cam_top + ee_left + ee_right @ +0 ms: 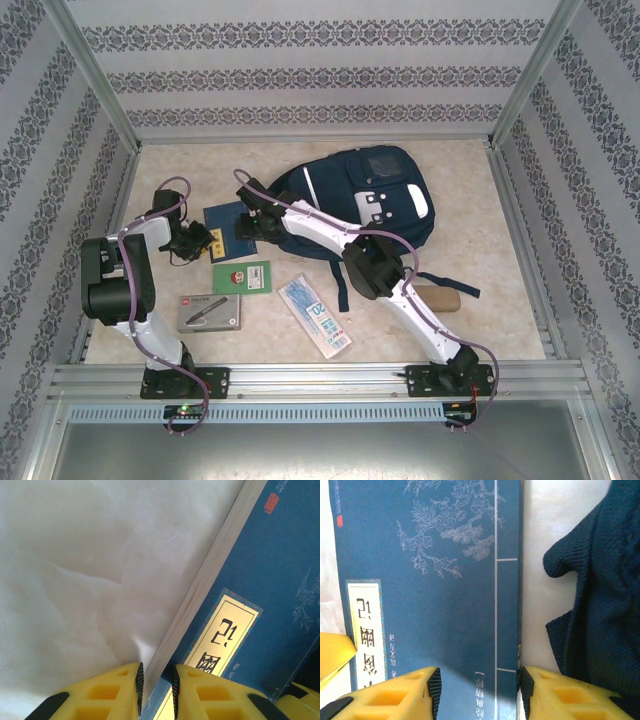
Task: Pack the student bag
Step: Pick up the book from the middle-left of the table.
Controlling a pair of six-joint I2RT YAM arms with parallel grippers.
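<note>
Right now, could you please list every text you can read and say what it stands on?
"窗幽记": cream title label on the blue book.
Its other character, the red seal and the white spine print: not legible.
Print on the green card, grey box and blue-white packet: too small.

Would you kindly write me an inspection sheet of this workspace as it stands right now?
Surface: beige table, with flat items spread across it.
Job's things: student bag lies flat at the back, with a blue book just left of it.
Clutter: green card, grey pen box, blue-white packet, and a tan oblong item partly behind the right arm.
Grippers: left gripper is partly open around the blue book's page edge; right gripper is open over the book's spine side.
Cables: purple cables run along both arms.
Surroundings: patterned walls; metal frame rail at the near edge.
</note>
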